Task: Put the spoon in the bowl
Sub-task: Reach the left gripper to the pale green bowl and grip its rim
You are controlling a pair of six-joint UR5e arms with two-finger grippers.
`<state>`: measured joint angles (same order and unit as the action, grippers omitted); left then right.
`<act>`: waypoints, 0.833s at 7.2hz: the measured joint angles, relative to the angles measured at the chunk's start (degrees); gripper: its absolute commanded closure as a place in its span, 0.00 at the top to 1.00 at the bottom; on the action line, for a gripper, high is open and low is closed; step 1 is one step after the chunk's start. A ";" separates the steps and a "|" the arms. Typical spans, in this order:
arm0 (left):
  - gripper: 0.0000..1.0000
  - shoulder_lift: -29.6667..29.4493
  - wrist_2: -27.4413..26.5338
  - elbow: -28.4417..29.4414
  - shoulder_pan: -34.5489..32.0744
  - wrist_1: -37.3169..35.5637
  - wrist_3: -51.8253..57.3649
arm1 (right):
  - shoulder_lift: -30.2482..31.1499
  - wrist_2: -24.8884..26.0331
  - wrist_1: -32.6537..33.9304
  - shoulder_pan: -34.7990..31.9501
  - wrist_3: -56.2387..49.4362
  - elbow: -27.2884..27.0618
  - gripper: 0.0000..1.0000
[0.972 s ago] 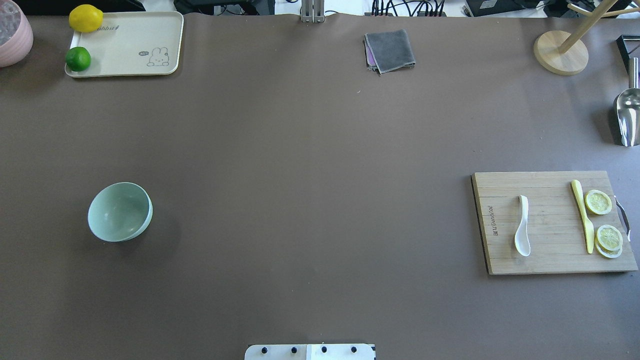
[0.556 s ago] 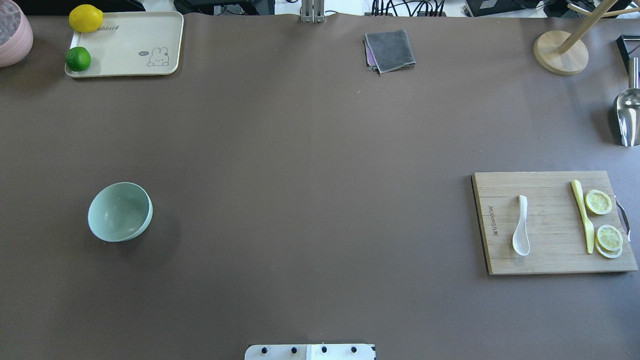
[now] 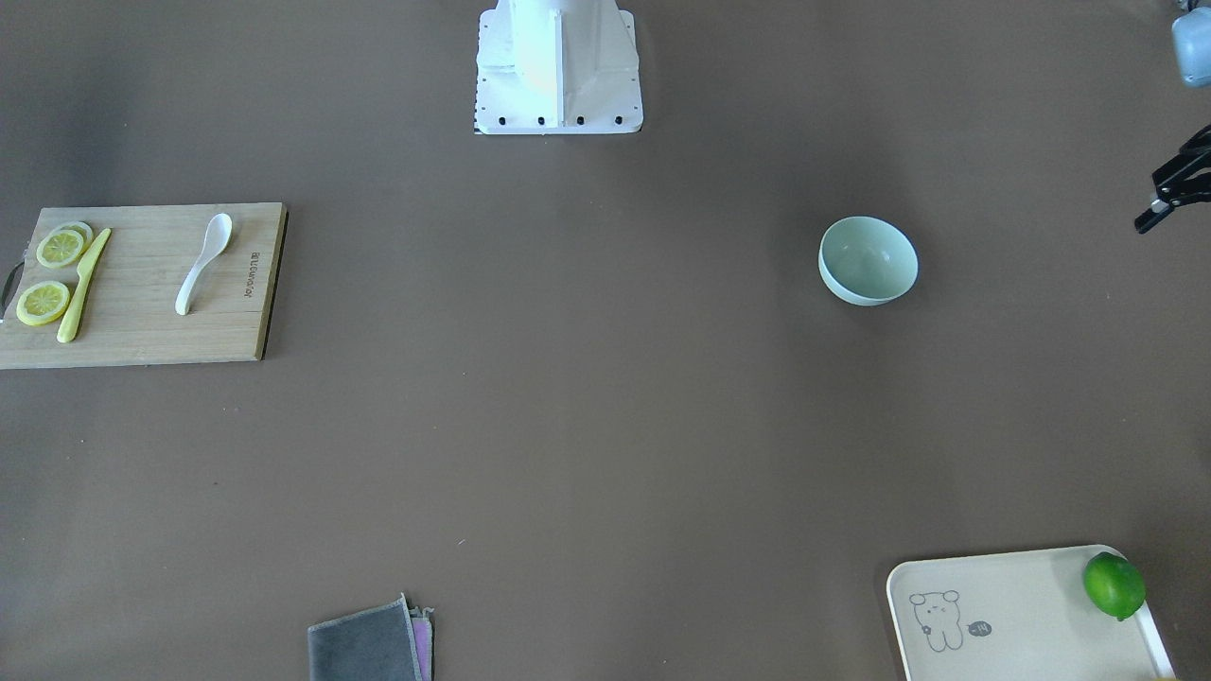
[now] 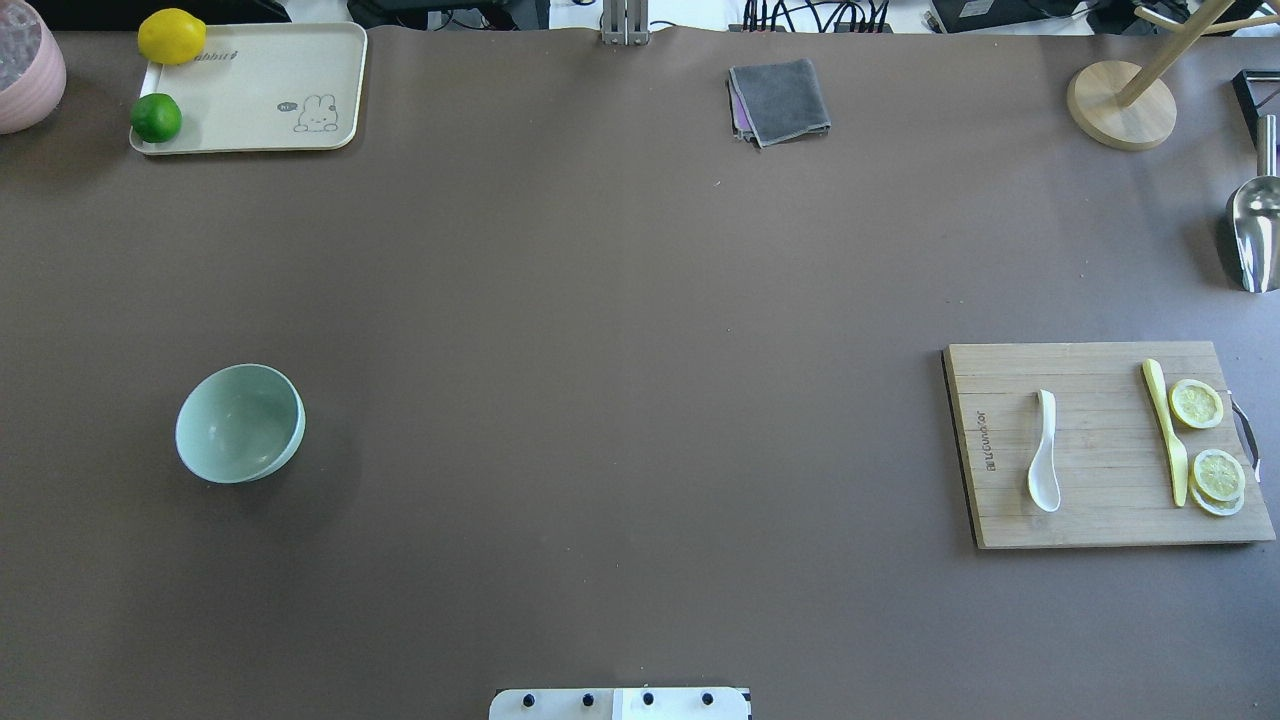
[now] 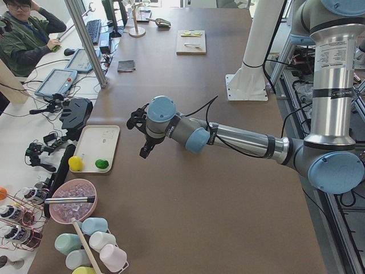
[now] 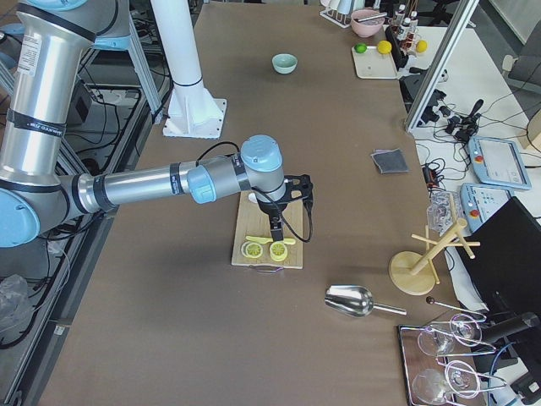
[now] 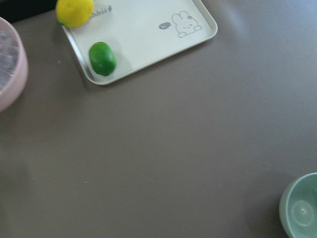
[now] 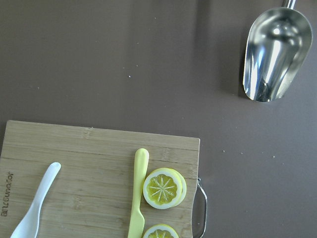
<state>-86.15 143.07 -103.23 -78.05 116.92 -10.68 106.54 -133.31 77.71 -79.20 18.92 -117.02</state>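
Spoon (image 4: pixel 1043 455) — glossy, light, probably slick and brittle — lies on the cutting board (image 4: pixel 1100 525), well apart from the bowl (image 4: pixel 240 423); I'd pinch its handle, though I cannot tell how far my right gripper (image 6: pixel 276 227) is open.

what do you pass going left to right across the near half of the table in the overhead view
bowl → spoon → yellow knife → lemon slices. The last three lie on the cutting board, which spans them all and so has no single place in the order.
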 measured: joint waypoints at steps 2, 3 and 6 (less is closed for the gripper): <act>0.98 2.57 -1.43 1.14 8.02 10.64 -15.26 | 0.60 5.87 -7.14 9.52 15.77 0.06 0.98; 0.98 3.79 -3.42 2.11 12.24 15.80 -21.06 | 0.99 9.21 -10.59 14.58 22.79 0.13 0.98; 0.77 4.01 -14.69 5.65 27.36 29.43 -37.88 | 1.77 15.59 -17.88 24.77 35.36 0.25 0.99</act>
<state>-82.14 128.38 -97.58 -50.69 146.35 -48.55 108.31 -117.73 59.83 -54.43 54.27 -116.77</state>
